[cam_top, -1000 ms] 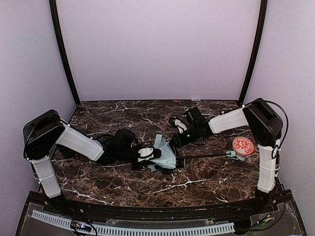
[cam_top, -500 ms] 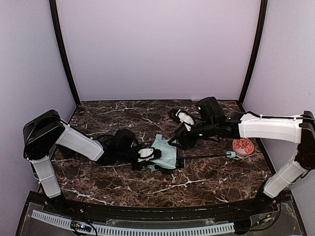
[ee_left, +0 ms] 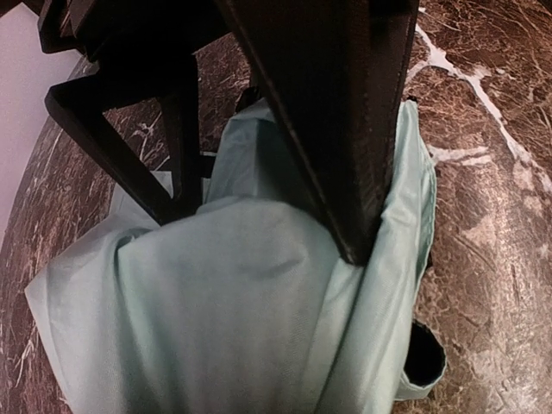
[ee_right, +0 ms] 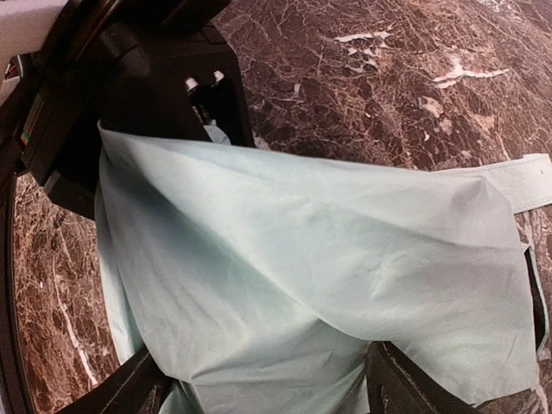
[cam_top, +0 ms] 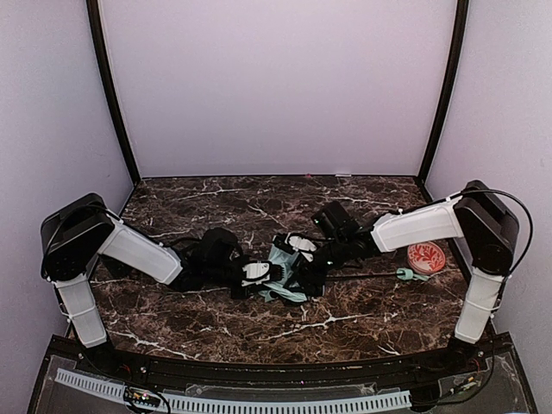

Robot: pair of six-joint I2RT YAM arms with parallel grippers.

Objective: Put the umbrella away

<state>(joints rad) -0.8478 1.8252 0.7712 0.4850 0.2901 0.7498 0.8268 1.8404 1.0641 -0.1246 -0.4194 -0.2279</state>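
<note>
Umbrella [cam_top: 289, 278] lies mid-counter [cam_top: 216, 194], long axis left to right: bunched mint canopy at centre, thin shaft running right to the handle [cam_top: 405, 272]. Left gripper [cam_top: 269, 272] reaches in low, jaws clamped on the canopy fabric. Right gripper [cam_top: 304, 263] angles down opposite, jaws spread wide over it.

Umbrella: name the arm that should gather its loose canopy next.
Right, probably. The right gripper straddles the umbrella's loose fabric, fingers wide apart; the left gripper is pressed into the canopy.

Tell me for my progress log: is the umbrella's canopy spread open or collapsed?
Collapsed: the umbrella lies as a crumpled mint bunch on the table, shaft extended toward its handle.
</note>
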